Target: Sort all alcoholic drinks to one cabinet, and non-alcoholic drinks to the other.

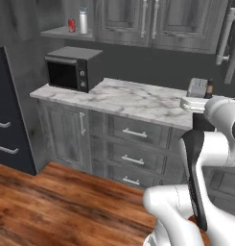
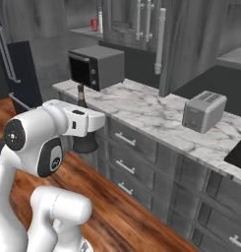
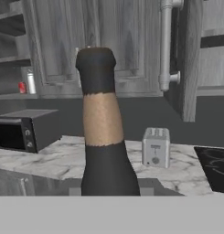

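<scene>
Right now, from the left base view, the pincer (image 1: pixel 208 98) sits at the far right edge of the marble counter (image 1: pixel 133 98), with the neck of the dark bottle (image 1: pixel 209 88) poking up just above the hand. Far off to the pincer's left, up on an open cabinet shelf (image 1: pixel 61 33), stand the red can (image 1: pixel 71 25) and the pale-grey bottle (image 1: pixel 83 20), above the microwave (image 1: pixel 73 67).

From the right base view, the pincer (image 2: pixel 85 129) is clenched on the dark bottle (image 2: pixel 84 140), whose squat body hangs below the hand in front of the drawers, clear of the counter (image 2: pixel 151 115). The toaster (image 2: pixel 204 111) stands well to its right.

From the hand view, the bottle neck (image 3: pixel 100 114) rises straight up from the pincer, close cabinet doors (image 3: pixel 118 41) behind it, the can (image 3: pixel 22 87) far left.

I'd judge this the carrying step: keep the bottle upright, lift it well above the counter edge, and steer toward a cabinet other than the one with the soft drinks, minding the door handles.
</scene>
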Robot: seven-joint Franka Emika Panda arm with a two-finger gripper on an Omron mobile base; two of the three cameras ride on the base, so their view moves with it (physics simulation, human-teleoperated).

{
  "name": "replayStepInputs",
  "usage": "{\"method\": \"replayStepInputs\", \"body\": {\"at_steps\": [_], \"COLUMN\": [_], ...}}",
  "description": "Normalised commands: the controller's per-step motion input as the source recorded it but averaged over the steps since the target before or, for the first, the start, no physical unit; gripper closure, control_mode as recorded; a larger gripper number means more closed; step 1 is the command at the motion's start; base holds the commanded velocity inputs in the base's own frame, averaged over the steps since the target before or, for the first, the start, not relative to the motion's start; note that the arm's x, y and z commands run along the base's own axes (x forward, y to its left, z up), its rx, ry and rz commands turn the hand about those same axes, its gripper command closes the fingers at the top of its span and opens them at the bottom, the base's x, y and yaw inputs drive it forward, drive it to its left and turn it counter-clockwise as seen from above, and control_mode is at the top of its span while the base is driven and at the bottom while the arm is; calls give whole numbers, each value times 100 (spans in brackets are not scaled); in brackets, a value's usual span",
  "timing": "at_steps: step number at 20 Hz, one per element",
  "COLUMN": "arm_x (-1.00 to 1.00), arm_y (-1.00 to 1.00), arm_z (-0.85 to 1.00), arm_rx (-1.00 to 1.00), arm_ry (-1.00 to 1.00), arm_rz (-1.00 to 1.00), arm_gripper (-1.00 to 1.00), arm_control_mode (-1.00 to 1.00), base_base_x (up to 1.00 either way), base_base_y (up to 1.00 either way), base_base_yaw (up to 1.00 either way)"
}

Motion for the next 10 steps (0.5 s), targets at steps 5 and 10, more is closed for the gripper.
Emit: {"method": "replayStepInputs", "body": {"at_steps": [5, 10], "arm_x": [0, 0], "arm_y": [0, 0], "arm_z": [0, 0], "arm_rx": [0, 0], "arm_ry": [0, 0], "arm_rz": [0, 0], "arm_gripper": [100, 100], "arm_control_mode": [100, 100], "base_base_x": [19, 30], "base_base_y": [-31, -34], "base_base_yaw": [-8, -6]}}
